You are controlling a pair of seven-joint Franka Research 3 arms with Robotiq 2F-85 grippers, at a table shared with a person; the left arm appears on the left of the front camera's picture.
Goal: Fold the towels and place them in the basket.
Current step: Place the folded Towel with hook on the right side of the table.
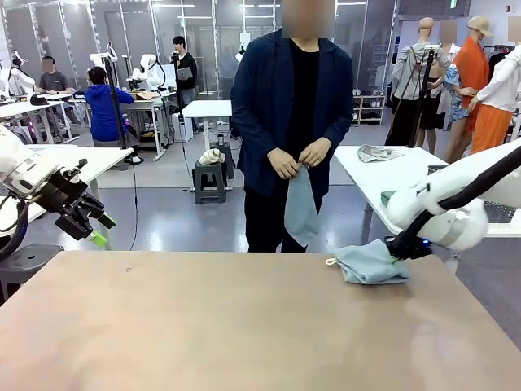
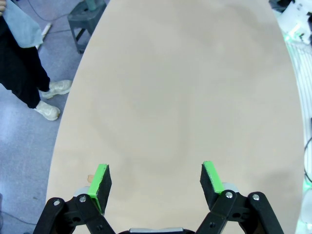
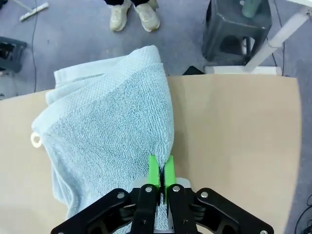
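The right fingers (image 3: 154,173) are pinched on the near edge of a pale blue-grey terry towel (image 3: 107,131), which is bunched ahead of them on the tan surface (image 3: 234,136), apparently gripped for folding. The left fingers (image 2: 101,184) are spread over bare surface, seemingly in readiness. Far beyond, a second towel (image 1: 301,208) is held by the person (image 1: 291,106).

1 folded blue-grey towel (image 1: 372,262) far-right on table (image 1: 203,326), 1 limp towel (image 1: 301,208) beyond

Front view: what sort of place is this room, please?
Probably a robotics lab or workshop: a white left arm and a white right arm flank a plain tan table, and several white work tables stand behind on a smooth grey floor.
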